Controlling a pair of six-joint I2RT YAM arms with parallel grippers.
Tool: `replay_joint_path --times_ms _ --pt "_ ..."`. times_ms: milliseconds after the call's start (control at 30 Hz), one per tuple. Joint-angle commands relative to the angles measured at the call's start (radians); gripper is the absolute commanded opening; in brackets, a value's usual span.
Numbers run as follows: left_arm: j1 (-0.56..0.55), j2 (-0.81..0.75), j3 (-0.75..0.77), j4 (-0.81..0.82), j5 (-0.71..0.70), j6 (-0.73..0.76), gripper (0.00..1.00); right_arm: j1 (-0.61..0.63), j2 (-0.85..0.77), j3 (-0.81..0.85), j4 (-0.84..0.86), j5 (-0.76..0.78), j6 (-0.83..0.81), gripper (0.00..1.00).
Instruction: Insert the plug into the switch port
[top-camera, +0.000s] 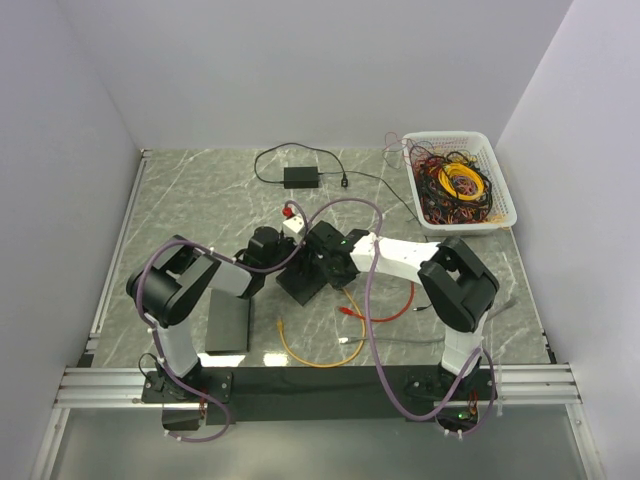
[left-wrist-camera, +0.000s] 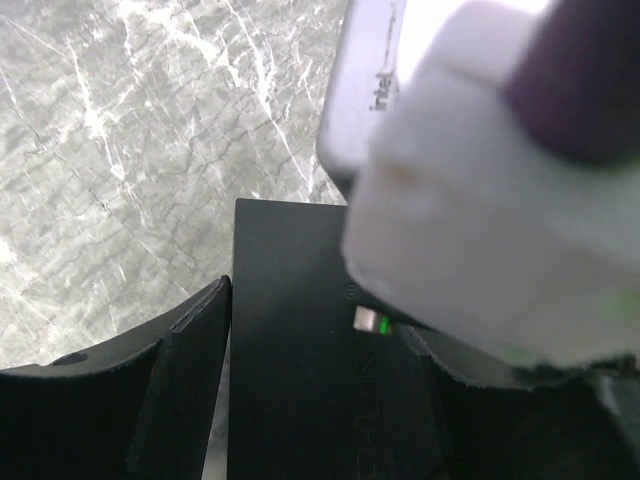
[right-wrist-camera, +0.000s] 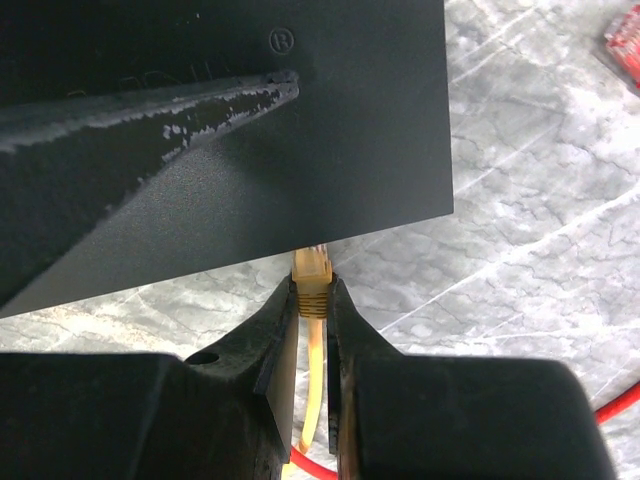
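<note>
The black switch (top-camera: 303, 282) lies mid-table, tilted. In the left wrist view its top face (left-wrist-camera: 300, 360) sits between my left gripper's (left-wrist-camera: 320, 330) fingers (left-wrist-camera: 185, 370), which are closing on its two sides. My right gripper (right-wrist-camera: 312, 290) is shut on the yellow plug (right-wrist-camera: 311, 275) of the yellow cable (top-camera: 310, 357). The plug's tip is at the switch's near edge (right-wrist-camera: 330, 150) and slips just under it; the port itself is hidden. In the top view both grippers, left (top-camera: 272, 250) and right (top-camera: 328, 252), meet over the switch.
A white basket (top-camera: 502, 185) of tangled cables stands at the back right. A black power adapter (top-camera: 300, 177) with its cord lies at the back. A flat black box (top-camera: 227, 322) lies front left. A red cable (top-camera: 388, 310) lies right of the switch.
</note>
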Motion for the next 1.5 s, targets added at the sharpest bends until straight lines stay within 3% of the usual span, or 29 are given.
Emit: replay_joint_path --times_ms 0,467,700,1100,1467 --pt "-0.099 0.021 -0.005 -0.047 0.104 0.068 0.60 0.017 -0.074 0.050 0.264 0.070 0.018 0.00" --pt "-0.108 0.044 -0.026 -0.014 0.156 0.054 0.57 0.017 -0.118 -0.011 0.487 0.108 0.082 0.00" --pt "-0.090 0.050 -0.078 0.124 0.274 -0.011 0.58 0.016 -0.142 -0.046 0.607 0.078 0.073 0.00" --pt "-0.085 0.079 -0.072 0.160 0.420 -0.038 0.56 0.011 -0.145 -0.046 0.664 0.009 0.036 0.00" --pt "-0.085 0.105 -0.063 0.137 0.402 -0.018 0.55 -0.004 -0.158 0.085 0.554 0.012 -0.018 0.00"
